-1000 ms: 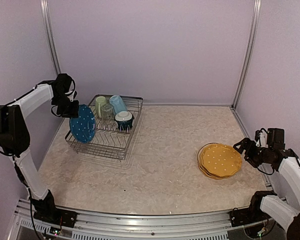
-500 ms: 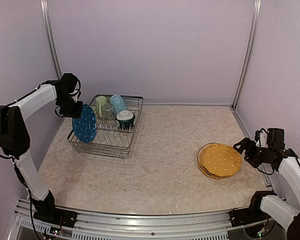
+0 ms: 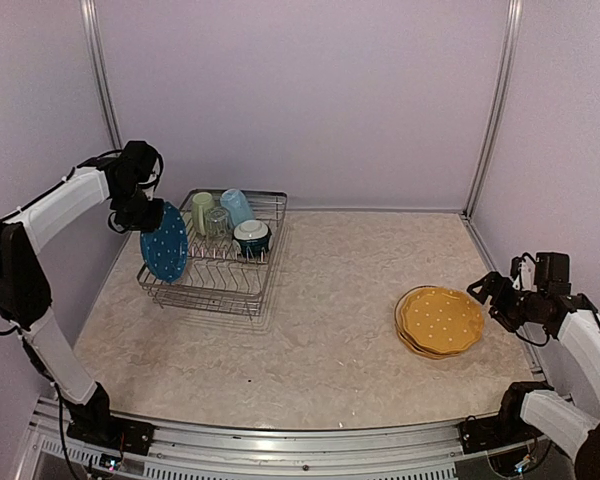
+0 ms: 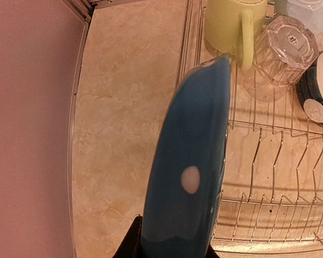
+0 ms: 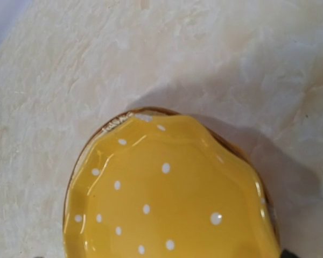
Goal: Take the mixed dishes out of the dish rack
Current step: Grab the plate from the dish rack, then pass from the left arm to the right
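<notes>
Blue plate: we see the round blue white-dotted plate (image 3: pixel 165 243) standing on edge at the left end of the silver wire dish rack (image 3: pixel 198 299). We judge it is kept upright so it can slide out between the prongs.
Left gripper: the left gripper (image 3: pixel 140 212) sits at the plate's upper rim. In the wrist view the rim runs out from between its dark fingers, so we read the jaws as clamped on the plate.
Rack's far end: a light green mug (image 3: pixel 201 211), a light blue mug (image 3: pixel 235 207) and a small clear glass (image 3: pixel 216 222) stand there, with a dark-teal bowl with a white inside (image 3: pixel 249 238) just in front of them, all waiting to be unloaded.
Yellow plate: the orange-yellow dotted plate (image 3: pixel 440 320) lies flat near the right edge of the marbled table (image 3: pixel 330 330). Another rim shows beneath it, so we take this as the unloading stack.
Right gripper: the right gripper (image 3: pixel 492 297) hovers just beside that stack, fingers spread apart and holding nothing, clear of the landing spot.
</notes>
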